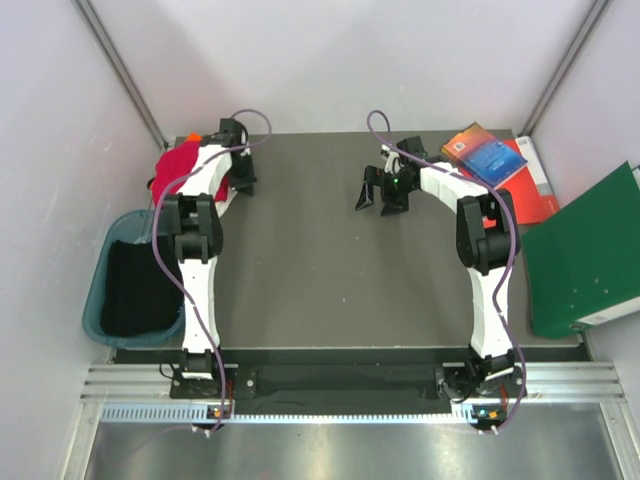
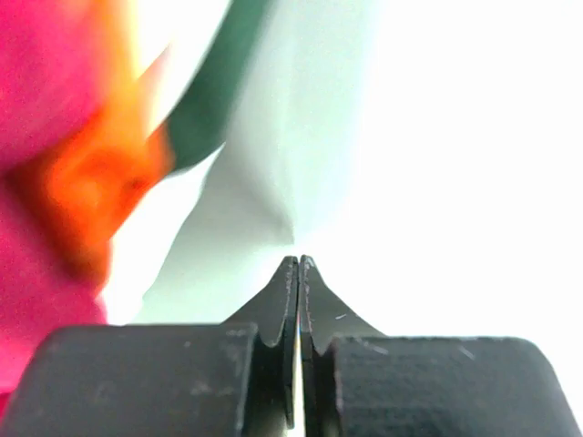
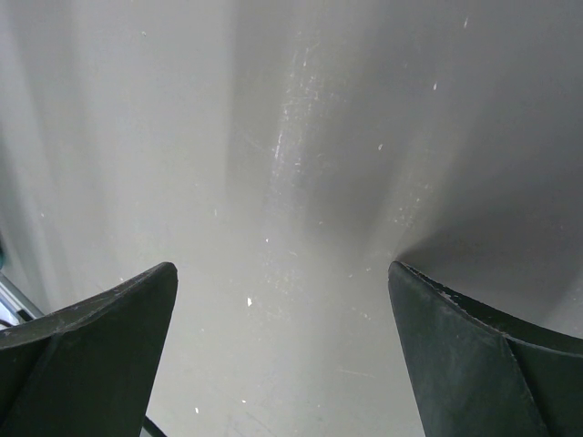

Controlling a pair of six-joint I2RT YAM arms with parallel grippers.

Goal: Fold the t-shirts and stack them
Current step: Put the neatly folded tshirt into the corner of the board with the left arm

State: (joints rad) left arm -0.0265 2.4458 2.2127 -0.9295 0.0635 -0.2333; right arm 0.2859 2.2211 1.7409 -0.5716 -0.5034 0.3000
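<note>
Nearby: books (image 1: 490, 158), green binder (image 1: 585, 255) far right; left tool (image 2: 299, 264) clenched beside t-shirts (image 1: 178, 160), right tool (image 3: 282, 266) released.

Left pincer (image 2: 299, 269) sits closed beside a blurred crimson t-shirt (image 2: 41, 82) and orange t-shirt (image 2: 86, 187).

T-shirts (image 2: 46, 100): a red-orange blur (cut off at left edge)

Looking down from above and behind on the whole table (image 1: 330, 260). From the left wrist, close past the left gripper (image 2: 299, 262) onto blurred t-shirts (image 2: 46, 109) (shared with overhead, far-left corner). From the right wrist, close on a pale surface (image 3: 291, 137) past the right gripper (image 3: 281, 266).
</note>
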